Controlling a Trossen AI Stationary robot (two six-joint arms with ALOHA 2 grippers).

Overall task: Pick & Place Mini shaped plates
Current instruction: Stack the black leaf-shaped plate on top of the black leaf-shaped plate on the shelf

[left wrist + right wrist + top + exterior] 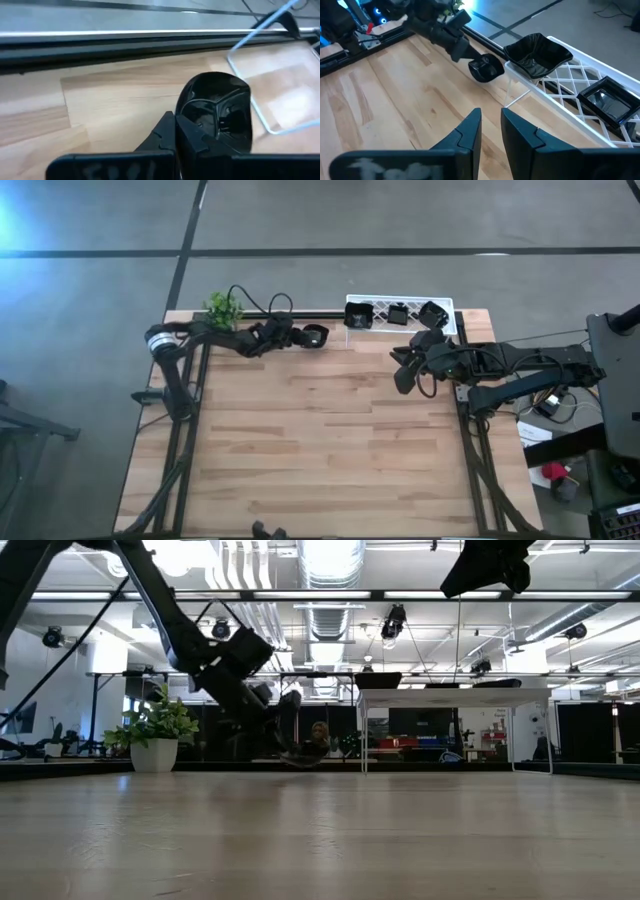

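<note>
My left gripper (303,336) reaches along the table's far edge and is shut on a round black mini plate (316,336), just left of the white lattice rack (452,310). The same plate (487,67) shows in the right wrist view. Three more dark plates sit in the rack: an angular one (537,52), a square one (610,102) and a third (433,313). My right gripper (403,375) hovers in front of the rack's near edge, its fingers (470,130) a narrow gap apart with nothing between them. My left gripper pinches the round plate by its rim (184,114) on the side facing the arm, one finger (165,135) outside and the other (200,142) over the hollow. The fingers come slanting down from the table's left. The plate (297,745) sits tilted, low over the table.
A small green plant in a white pot (222,307) stands at the far left corner, beside the left arm. The rack's wire edge (250,105) lies close to the held plate. Bare wooden tabletop (320,440) stretches across the middle and near side.
</note>
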